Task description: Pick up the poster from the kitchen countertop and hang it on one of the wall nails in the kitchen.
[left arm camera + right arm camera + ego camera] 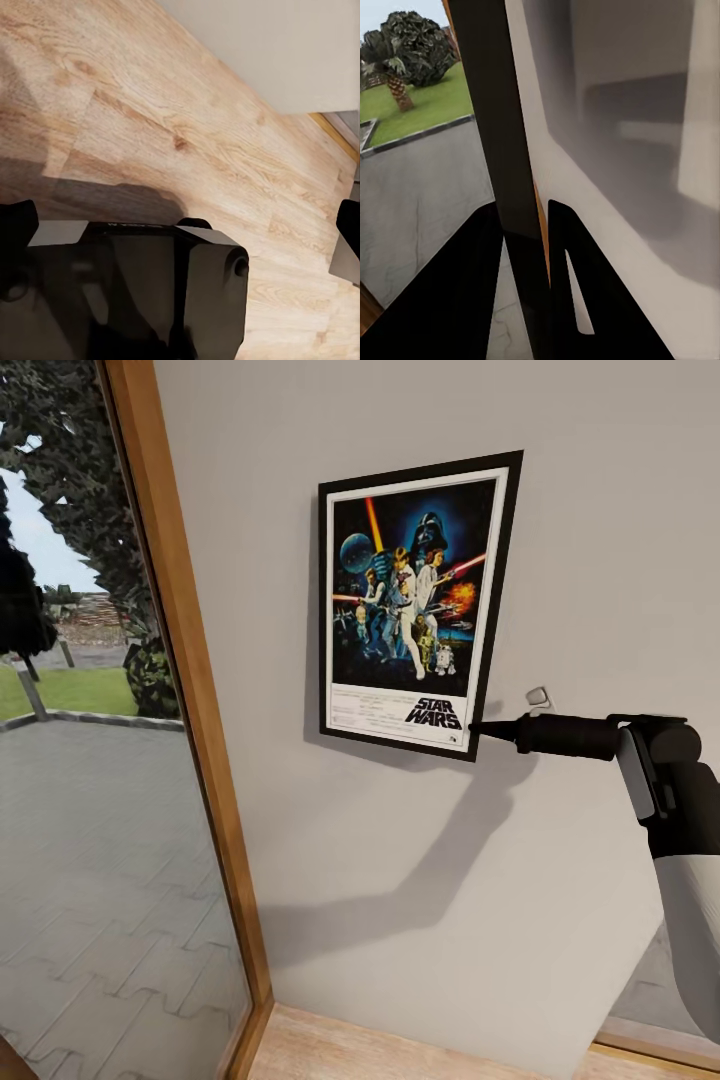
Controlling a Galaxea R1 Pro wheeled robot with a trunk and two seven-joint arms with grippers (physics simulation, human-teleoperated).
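The poster [412, 605], black-framed with "STAR WARS" lettering at the bottom, is held just off the pale wall [600, 510], slightly tilted. My right gripper [478, 729] reaches in from the right and is shut on the poster's lower right corner. In the right wrist view its two dark fingers [484, 285] stand on either side of the thin black frame edge [495, 90]. A small grey wall nail [538, 697] sticks out just right of that corner, above the gripper. My left gripper [180, 217] hangs open over the wooden floor, holding nothing. The kitchen countertop is out of view.
A tall window with a wooden frame [185, 660] stands left of the poster, showing a paved terrace and trees outside. Light wood floor [187, 127] runs along the wall's foot. Part of the robot's dark body [150, 292] lies under the left gripper.
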